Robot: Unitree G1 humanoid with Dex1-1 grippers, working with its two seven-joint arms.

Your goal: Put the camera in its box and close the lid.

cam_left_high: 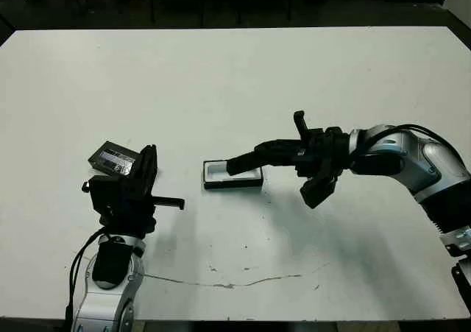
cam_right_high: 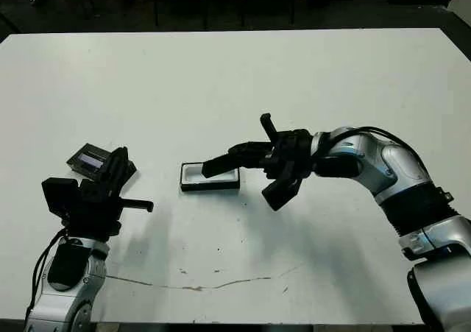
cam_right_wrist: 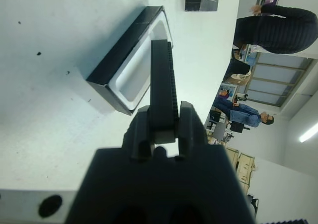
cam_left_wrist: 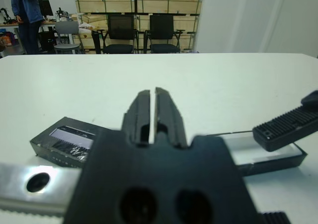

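Fingers of the right tool (cam_left_high: 243, 163) hold a ribbed black object over the box (cam_left_high: 232, 176); the left tool (cam_left_high: 149, 164) is closed, empty, beside the lid (cam_left_high: 112, 158).

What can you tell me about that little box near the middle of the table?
The box is a small, shallow black rectangular tray with a white lining. It lies flat and open on the white table. In the right wrist view, the part of its hollow that shows looks empty. A black object held by the robot's right gripper reaches over it; whether they touch is unclear. Its lid lies apart, off to the robot's left.
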